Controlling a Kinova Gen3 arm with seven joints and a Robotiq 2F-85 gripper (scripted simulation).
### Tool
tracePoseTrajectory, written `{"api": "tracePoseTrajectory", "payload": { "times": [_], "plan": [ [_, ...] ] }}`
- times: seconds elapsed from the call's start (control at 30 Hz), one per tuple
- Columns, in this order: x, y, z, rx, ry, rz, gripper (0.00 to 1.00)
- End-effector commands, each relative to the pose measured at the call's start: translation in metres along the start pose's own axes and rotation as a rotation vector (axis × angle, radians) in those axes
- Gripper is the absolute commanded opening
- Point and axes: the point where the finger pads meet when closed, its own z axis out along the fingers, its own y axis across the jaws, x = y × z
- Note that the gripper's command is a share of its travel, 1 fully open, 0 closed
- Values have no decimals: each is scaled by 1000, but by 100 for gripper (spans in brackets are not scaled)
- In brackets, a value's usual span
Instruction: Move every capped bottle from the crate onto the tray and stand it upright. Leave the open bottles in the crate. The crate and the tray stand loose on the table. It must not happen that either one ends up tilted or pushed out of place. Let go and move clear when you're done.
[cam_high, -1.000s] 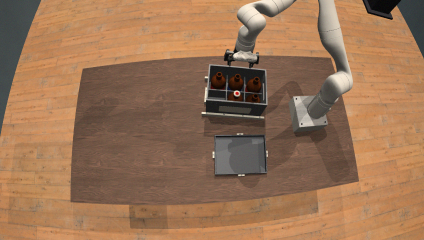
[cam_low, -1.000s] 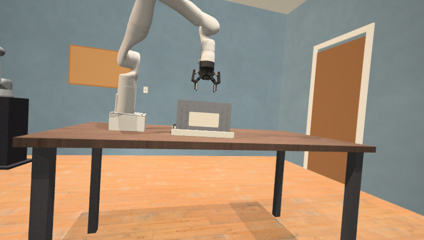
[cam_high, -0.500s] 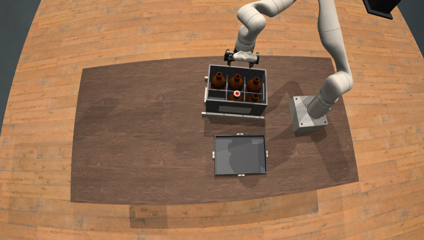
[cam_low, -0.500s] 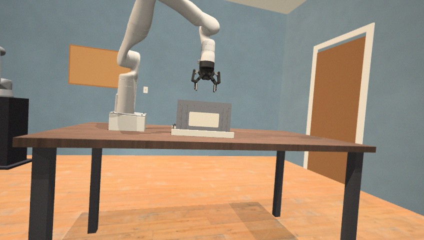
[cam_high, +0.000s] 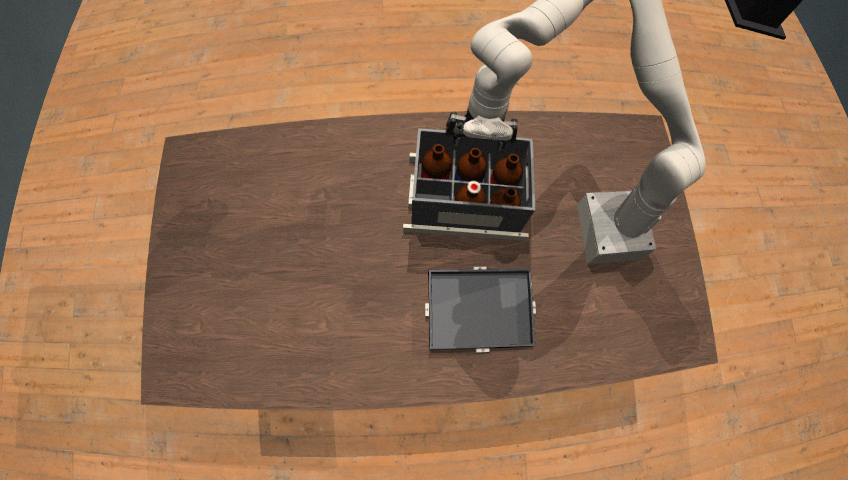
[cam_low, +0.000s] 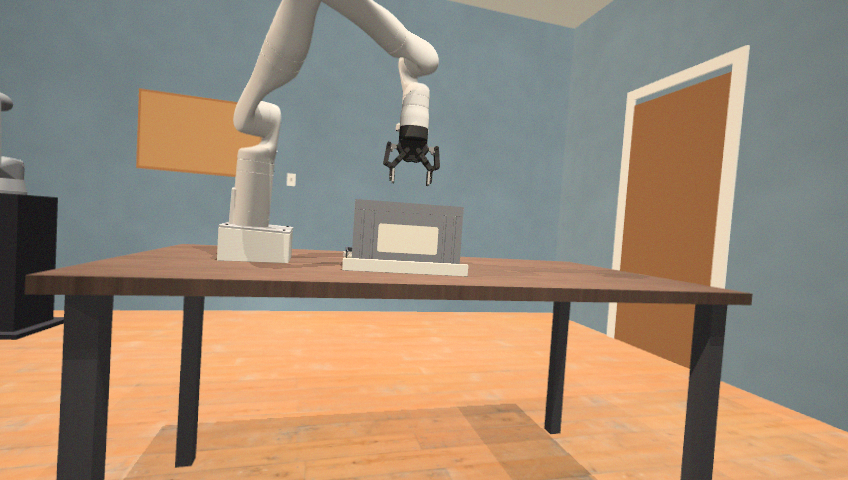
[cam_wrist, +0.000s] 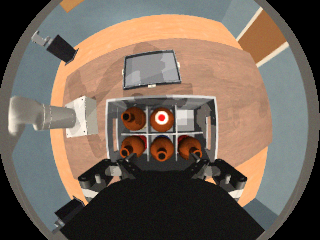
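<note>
A dark grey crate (cam_high: 463, 182) with six compartments stands on the table. It holds several brown bottles. One bottle in the near middle compartment has a red and white cap (cam_high: 473, 187), which also shows in the wrist view (cam_wrist: 162, 118). The others, such as the far left bottle (cam_high: 437, 159), show open necks. The near left compartment (cam_high: 432, 189) looks empty. The grey tray (cam_high: 480, 309) lies empty in front of the crate. My gripper (cam_low: 409, 172) (cam_high: 482, 127) is open and empty, hovering above the crate's far edge.
The arm's base block (cam_high: 612, 228) stands to the right of the crate and tray. The crate rests on a pale base plate (cam_low: 405, 266). A black cabinet (cam_low: 23, 261) stands off the table.
</note>
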Motion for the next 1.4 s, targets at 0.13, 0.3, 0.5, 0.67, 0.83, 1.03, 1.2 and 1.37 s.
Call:
{"api": "tracePoseTrajectory", "payload": {
  "times": [0.13, 0.3, 0.5, 0.67, 0.83, 1.03, 1.2, 1.37],
  "plan": [
    [14, 1, -1, -2, -1, -7, 100],
    [29, 0, -1, -2, -1, -12, 100],
    [48, -2, -1, -2, -1, -18, 100],
    [49, -3, -1, -2, 0, -8, 100],
    [52, -3, -1, -2, -1, -12, 100],
    [55, -3, -1, -2, -1, -17, 100],
    [56, -3, -1, -2, -1, -20, 100],
    [55, -3, -1, -2, -1, -17, 100]
  ]
}}
